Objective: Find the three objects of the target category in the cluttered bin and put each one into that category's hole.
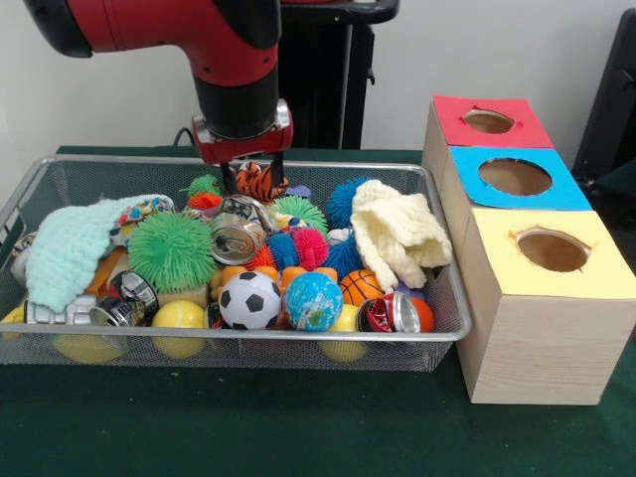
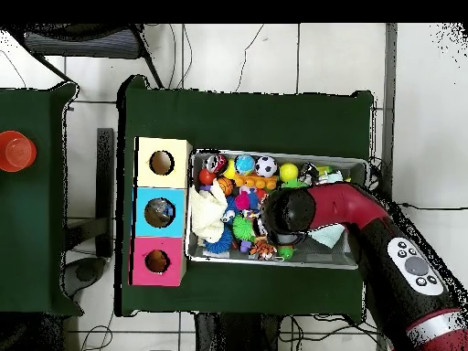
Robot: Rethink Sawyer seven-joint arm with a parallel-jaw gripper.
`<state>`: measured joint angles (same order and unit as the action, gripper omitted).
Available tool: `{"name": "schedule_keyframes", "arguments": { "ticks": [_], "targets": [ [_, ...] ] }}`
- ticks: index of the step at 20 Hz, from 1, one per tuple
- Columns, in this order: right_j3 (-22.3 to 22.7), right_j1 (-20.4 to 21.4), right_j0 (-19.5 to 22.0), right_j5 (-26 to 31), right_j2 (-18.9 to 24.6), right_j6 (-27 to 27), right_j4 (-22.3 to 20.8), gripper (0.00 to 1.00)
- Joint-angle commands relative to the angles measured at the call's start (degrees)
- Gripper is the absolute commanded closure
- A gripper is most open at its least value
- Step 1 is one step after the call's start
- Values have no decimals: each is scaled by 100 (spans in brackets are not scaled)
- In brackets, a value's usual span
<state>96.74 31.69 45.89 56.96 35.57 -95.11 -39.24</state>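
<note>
I see the end effector hanging low over the far side of the wire basket, just above the clutter. Its dark fingers reach down behind a silver can and right next to a small tiger toy; they are parted wide, but I cannot tell from either view whether they touch anything.

The basket sits on the green table, spread out under and around the end effector. Just below it, toward my camera, lies the silver can on its side, with a spiky green ball beside that. Nearer the front rim sit a soccer ball, a globe ball and a small basketball. A cream cloth is draped off to one side of the end effector, and a mint knitted cloth lies to the other side.

Beyond the cream cloth, outside the basket, stand three wooden boxes with holes in their tops: red, blue and yellow.

From overhead, the arm covers much of the basket.
</note>
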Motion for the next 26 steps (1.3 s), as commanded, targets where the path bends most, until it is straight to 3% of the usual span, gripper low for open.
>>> {"name": "schedule_keyframes", "arguments": {
  "ticks": [1,12,26],
  "targets": [
    [-138,-26,50,412,-373,885,-353,0],
    [76,17,114,510,-506,998,-282,0],
    [766,95,283,639,-443,1094,-48,0]
  ]
}}
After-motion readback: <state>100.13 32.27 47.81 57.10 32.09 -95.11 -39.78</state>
